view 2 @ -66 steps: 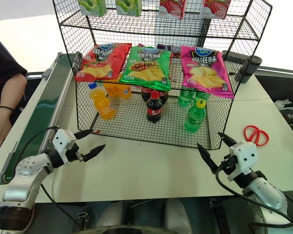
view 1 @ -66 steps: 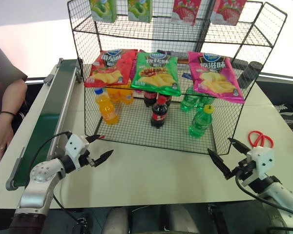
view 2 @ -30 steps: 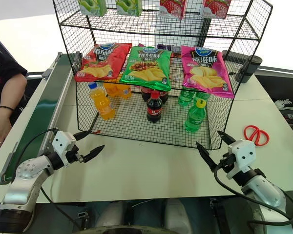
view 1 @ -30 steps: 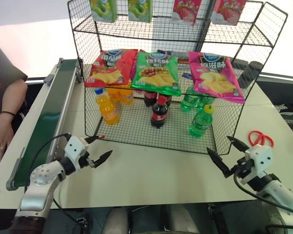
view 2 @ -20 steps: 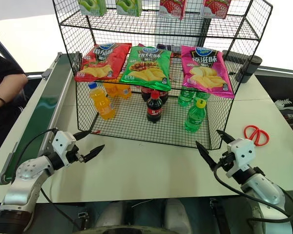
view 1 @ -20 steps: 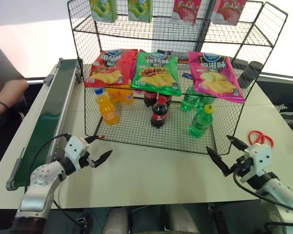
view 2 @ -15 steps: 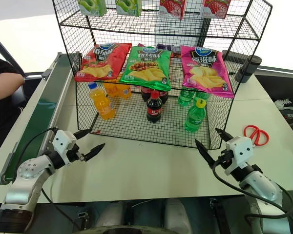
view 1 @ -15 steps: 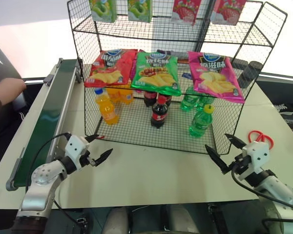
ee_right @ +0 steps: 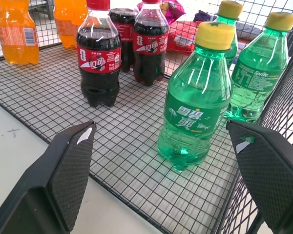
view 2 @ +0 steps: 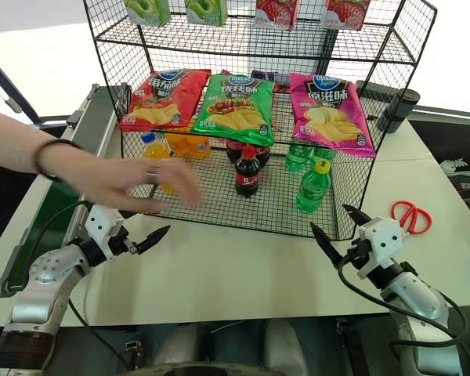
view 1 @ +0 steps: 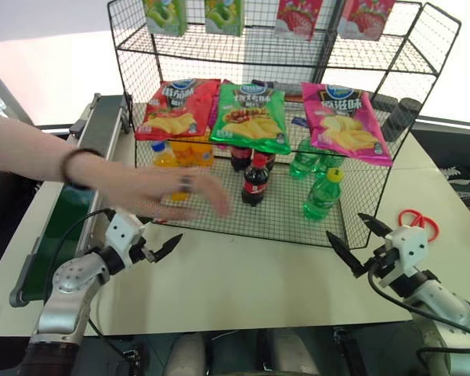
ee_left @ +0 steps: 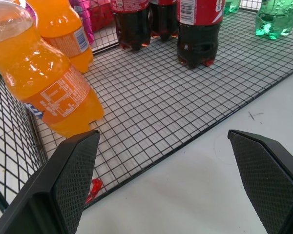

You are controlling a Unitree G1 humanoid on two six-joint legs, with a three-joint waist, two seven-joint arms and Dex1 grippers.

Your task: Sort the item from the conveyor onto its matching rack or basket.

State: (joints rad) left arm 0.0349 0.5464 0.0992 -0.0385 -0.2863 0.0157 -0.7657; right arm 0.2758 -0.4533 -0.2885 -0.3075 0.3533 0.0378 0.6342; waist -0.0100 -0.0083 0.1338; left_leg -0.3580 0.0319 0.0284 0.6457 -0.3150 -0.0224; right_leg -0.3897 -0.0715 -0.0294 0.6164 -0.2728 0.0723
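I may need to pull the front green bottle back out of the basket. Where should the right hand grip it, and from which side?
Grip the green bottle around its labelled waist, coming in level through the basket's open front; it stands upright, clear of neighbours.

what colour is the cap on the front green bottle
Yellow; the front green bottle's cap shows best in the right wrist view.

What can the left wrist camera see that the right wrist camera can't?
Left wrist view alone: a big orange drink bottle up close, standing at the front edge of the basket tray, seen above the left finger of the open left pincer.

Right wrist view alone: the front green bottle with its yellow cap, and its label, seen between the open right pincer.

Both: orange, cola and green bottles standing on the mesh floor, and the white table in front.
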